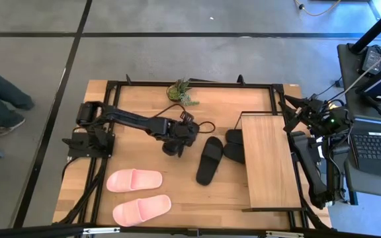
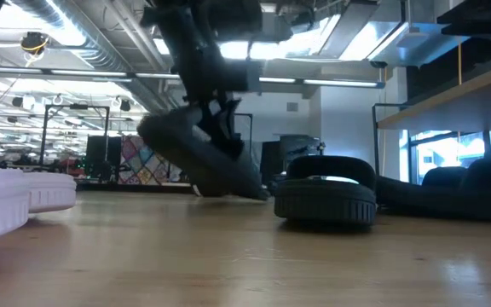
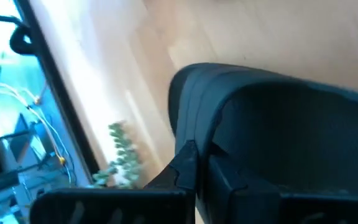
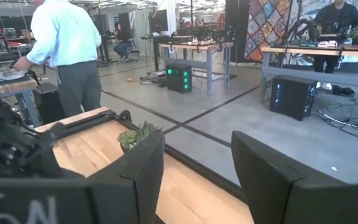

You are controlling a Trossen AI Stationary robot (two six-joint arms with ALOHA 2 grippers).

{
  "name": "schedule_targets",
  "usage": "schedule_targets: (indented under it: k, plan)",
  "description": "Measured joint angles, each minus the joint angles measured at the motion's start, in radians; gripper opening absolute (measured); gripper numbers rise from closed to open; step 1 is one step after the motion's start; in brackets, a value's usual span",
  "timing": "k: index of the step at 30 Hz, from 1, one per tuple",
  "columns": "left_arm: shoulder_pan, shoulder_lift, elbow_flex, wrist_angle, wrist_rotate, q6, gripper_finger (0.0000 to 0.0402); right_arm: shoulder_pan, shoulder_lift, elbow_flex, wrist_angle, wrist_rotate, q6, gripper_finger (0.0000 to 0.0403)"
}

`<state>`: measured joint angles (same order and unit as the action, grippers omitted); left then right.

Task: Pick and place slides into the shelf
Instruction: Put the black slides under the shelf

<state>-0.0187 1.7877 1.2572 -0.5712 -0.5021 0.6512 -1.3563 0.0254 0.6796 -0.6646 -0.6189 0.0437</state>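
Note:
My left gripper (image 1: pixel 172 147) is near the table's middle, shut on a black slide (image 2: pixel 201 158) that fills the left wrist view (image 3: pixel 278 130). A second black slide (image 1: pixel 209 160) lies flat on its sole beside the shelf (image 1: pixel 268 162). Two more black slides (image 1: pixel 233 144) lie partly under the shelf's left edge. Two pink slides (image 1: pixel 137 195) lie flat near the table's near-left corner. My right gripper (image 4: pixel 197 174) is open and raised above the shelf's far right corner (image 1: pixel 293 109), touching nothing. My left gripper comes at the black slide from above, its fingers (image 3: pixel 185 168) closed on the slide's edge (image 3: pixel 194 134). The slide is tilted, one end raised (image 2: pixel 153 132) and the other end low (image 2: pixel 250 189). I cannot tell whether the low end touches the table.
A small potted plant (image 1: pixel 182 91) stands at the table's far edge. A black cable (image 1: pixel 204 125) lies behind the left gripper. A laptop (image 1: pixel 376 145) sits on a stand to the right. People stand in the room beyond the table (image 4: pixel 67 43).

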Motion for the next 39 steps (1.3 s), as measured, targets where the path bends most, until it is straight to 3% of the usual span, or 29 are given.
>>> schedule_targets:
  k: [6, 13, 17, 22, 31, 39]
  plan:
    - [0.037, -0.141, 0.000, 0.012, 0.052, 0.067, 0.0005, 0.000, 0.000, 0.000, 0.000, 0.000, -0.002, 0.0188]
    - [0.101, -0.264, 0.000, 0.115, 0.399, 0.096, 0.0005, 0.000, 0.000, 0.000, 0.001, 0.009, -0.011, 0.0188]
    - [0.088, -0.273, 0.000, 0.201, 0.504, 0.214, 0.0004, 0.000, 0.000, 0.000, 0.001, 0.051, -0.009, 0.0188]
    - [0.045, -0.241, 0.000, 0.264, 0.566, 0.349, 0.0003, -0.001, 0.001, 0.000, 0.001, 0.069, 0.000, 0.0188]
    - [-0.035, -0.122, 0.002, 0.428, 0.579, 0.416, 0.0003, -0.001, 0.001, 0.000, 0.000, 0.069, 0.004, 0.0188]
    - [-0.079, 0.032, 0.118, 0.430, 0.570, 0.406, 0.0003, -0.001, 0.001, 0.000, 0.000, 0.069, 0.003, 0.0188]
